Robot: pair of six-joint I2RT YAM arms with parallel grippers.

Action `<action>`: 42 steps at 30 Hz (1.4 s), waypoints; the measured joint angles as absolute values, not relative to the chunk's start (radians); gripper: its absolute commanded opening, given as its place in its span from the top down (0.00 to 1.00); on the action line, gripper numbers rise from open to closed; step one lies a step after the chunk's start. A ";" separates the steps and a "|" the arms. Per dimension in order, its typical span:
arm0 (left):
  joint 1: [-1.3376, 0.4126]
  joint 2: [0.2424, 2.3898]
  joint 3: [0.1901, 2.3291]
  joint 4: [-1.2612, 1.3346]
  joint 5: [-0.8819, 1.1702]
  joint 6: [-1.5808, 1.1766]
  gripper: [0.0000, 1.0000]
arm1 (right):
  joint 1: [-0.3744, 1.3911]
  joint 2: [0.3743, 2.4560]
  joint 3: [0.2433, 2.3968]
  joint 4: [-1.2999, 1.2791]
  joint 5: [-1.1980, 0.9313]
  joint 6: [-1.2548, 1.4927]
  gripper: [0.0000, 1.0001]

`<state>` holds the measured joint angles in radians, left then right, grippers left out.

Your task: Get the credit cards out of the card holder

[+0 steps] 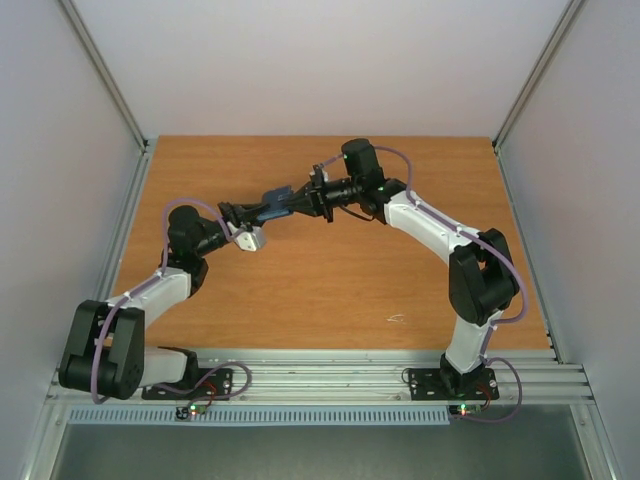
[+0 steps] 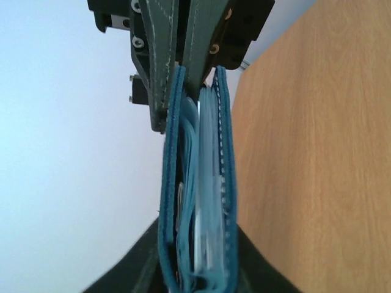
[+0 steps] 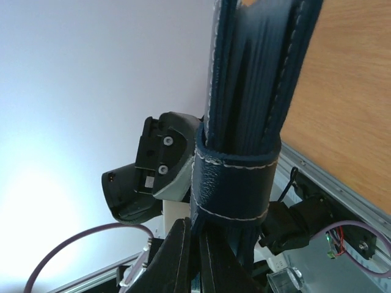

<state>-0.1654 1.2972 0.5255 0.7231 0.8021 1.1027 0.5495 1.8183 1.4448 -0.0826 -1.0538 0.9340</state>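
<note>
Dark navy, white-stitched folding card holder held in the air above the orange-brown wooden worktop, spanning the gap between the two arms. Its long axis runs from pincer to pincer, with the left pincer at its left end and the right pincer at its right end, so neither arm is the nearer. The right pincer is clamped on a dark cover flap. The left pincer's fingers flank the opposite end and appear pressed on both faces. Edge-on from the left wrist, the covers stand slightly parted over lighter blue pocket layers. The credit cards cannot be told from these layers and none projects — probably all are inside. The next move likely turns on spreading the covers across this axis.
</note>
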 measured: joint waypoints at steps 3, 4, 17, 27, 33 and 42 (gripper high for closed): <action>-0.170 1.296 0.525 0.730 0.800 1.076 1.00 | 0.548 1.818 1.453 -0.113 -1.053 0.913 0.99; -0.171 1.295 0.522 0.735 0.799 1.073 1.00 | 0.547 1.818 1.457 -0.120 -1.053 0.905 0.99; -0.190 1.075 0.736 0.127 0.708 0.441 1.00 | 0.512 1.792 2.050 -1.025 -0.684 0.062 0.18; -0.191 1.018 0.753 0.073 0.978 -0.319 1.00 | 0.533 1.645 1.980 -1.277 -0.717 -0.523 0.02; -0.191 1.009 0.754 0.244 1.113 -0.514 1.00 | 0.598 1.599 1.903 -1.249 -0.789 -0.640 0.05; -0.212 1.008 0.758 0.347 1.205 -0.576 1.00 | 0.601 1.633 1.885 -1.174 -0.854 -0.652 0.19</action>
<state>-0.2115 1.0077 0.7578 0.3473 1.2045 -0.5762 0.6006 1.6333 1.8847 -1.1736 -0.8543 -0.6518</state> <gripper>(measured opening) 0.108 0.875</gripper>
